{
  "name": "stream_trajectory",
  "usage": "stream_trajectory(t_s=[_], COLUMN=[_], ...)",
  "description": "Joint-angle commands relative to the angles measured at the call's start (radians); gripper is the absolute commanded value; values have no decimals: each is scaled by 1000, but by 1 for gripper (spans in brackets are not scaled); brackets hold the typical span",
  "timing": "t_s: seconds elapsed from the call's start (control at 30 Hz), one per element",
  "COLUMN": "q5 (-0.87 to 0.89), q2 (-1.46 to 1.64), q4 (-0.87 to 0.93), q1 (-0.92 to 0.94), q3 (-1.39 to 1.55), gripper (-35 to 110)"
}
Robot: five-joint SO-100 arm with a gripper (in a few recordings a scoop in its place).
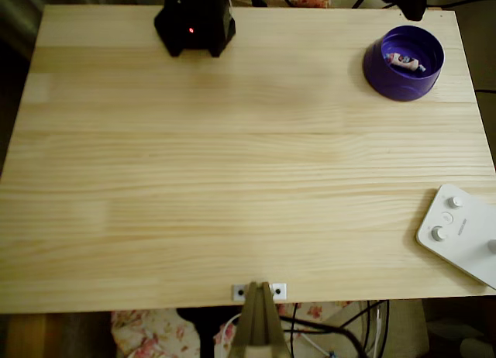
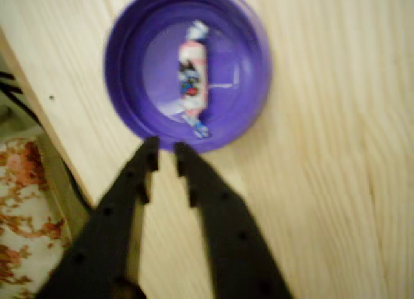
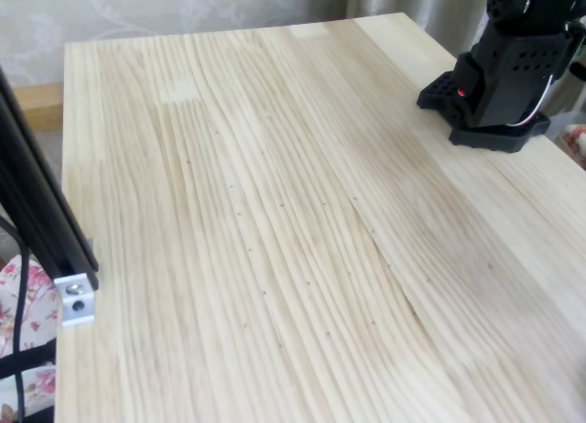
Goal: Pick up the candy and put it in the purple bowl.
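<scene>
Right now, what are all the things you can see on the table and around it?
candy: one, pinkish-white with dark marks, lying inside the purple bowl
purple bowl: one, purple, far right corner of the table in the overhead view
white device: one, white with knobs, right edge of the table, near side
table: one, light wood
flowery cloth: red and cream, beside the table
robot base: one, black, far edge
gripper: one, black, slightly open, empty, above the bowl's rim

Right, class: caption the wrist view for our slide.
Small pinkish-white wrapped candy lying inside the round purple plastic bowl, black pincer hovering empty, nearly closed.
</scene>
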Motion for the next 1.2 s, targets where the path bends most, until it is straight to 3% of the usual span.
stream_trajectory(t_s=[0.0, 0.4, 0.7, 0.97, 1.17], q5=[75, -31, -141, -252, -284], q2=[198, 442, 638, 831, 992], q4=[58, 249, 376, 247, 156], q1=[61, 426, 836, 1258, 1457], q3=[11, 98, 216, 586, 842], gripper=[2, 5, 5, 5, 5])
